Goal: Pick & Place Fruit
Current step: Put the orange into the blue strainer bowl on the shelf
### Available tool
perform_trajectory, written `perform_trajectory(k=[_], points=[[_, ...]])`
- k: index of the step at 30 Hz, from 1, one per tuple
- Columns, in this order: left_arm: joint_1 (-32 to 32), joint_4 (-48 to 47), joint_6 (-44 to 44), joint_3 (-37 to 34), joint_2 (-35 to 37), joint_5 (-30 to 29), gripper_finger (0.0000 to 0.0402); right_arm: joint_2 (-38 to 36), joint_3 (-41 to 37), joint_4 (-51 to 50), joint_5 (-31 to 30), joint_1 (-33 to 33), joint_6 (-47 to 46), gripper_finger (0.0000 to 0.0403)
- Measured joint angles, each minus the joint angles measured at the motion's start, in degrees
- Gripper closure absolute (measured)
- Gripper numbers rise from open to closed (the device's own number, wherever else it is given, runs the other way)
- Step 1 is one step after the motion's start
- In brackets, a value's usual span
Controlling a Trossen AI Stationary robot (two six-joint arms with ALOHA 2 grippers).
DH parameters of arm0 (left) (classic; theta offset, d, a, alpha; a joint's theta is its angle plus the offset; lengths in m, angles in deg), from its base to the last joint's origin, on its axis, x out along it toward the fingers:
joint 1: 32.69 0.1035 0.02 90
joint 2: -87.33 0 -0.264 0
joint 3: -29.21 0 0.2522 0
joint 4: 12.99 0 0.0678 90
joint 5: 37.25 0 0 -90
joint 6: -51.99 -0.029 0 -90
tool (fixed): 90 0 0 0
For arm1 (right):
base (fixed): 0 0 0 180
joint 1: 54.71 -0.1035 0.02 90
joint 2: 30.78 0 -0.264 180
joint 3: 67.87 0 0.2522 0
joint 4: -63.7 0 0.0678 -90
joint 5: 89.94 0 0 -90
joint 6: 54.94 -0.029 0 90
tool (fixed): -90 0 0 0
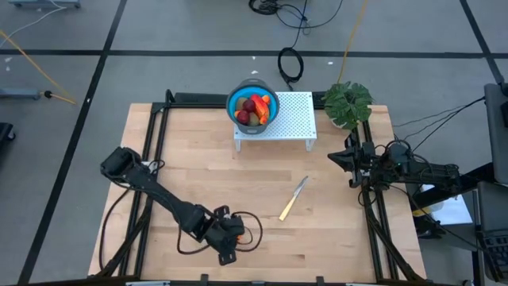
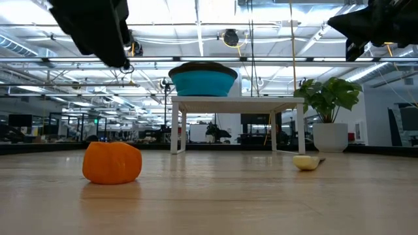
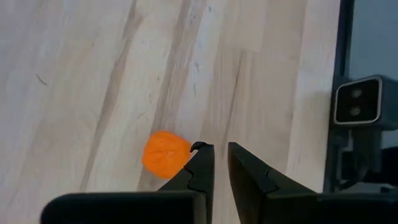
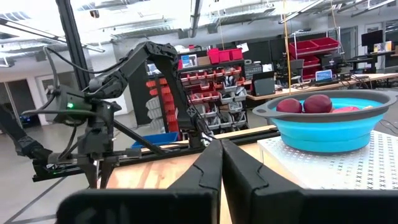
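A small orange fruit (image 3: pixel 165 154) lay on the table (image 1: pixel 238 183) near its 7 o'clock edge — roundish, no clear long axis. The left gripper (image 3: pixel 221 163) hung just beside it, fingers slightly parted, empty. The right gripper (image 4: pixel 221 158) waited at 3 o'clock — closed.

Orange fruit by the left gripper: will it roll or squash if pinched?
The orange fruit looks rounded but lumpy, with a flattish base in the low view, so probably wobbles rather than rolls far. Its creased skin suggests some give. Left gripper sits beside it, jaws narrow; a nudge may shift it.
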Motion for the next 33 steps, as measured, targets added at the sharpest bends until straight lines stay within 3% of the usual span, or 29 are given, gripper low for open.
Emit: perform_trajectory(k=[4, 13, 18, 24, 33], points=[[0.0, 0.1, -2.1, 0.0, -0.4, 0.0, 0.0319, 0.0, 0.0, 0.0, 0.0, 0.0, 0.0, 0.0401], [0.0, 0.0, -8.2, -0.1, -0.5, -0.7, 0.0178, 0.0, 0.0, 0.0, 0.0, 0.0, 0.0, 0.0402], [0.2, -0.2, -10.4, -0.2, -1.3, -2.5, 0.0124, 0.0, 0.0, 0.0, 0.0, 0.0, 0.0, 0.0401], [0.8, -0.4, -10.8, -0.3, -4.6, -2.2, 0.01, 0.0, 0.0, -0.1, 0.0, 0.0, 0.0, 0.0401], [1.7, -1.1, -10.8, -0.3, -10.1, -2.6, 0.0098, 0.0, 0.0, 0.0, 0.0, 0.0, 0.0, 0.0401]])
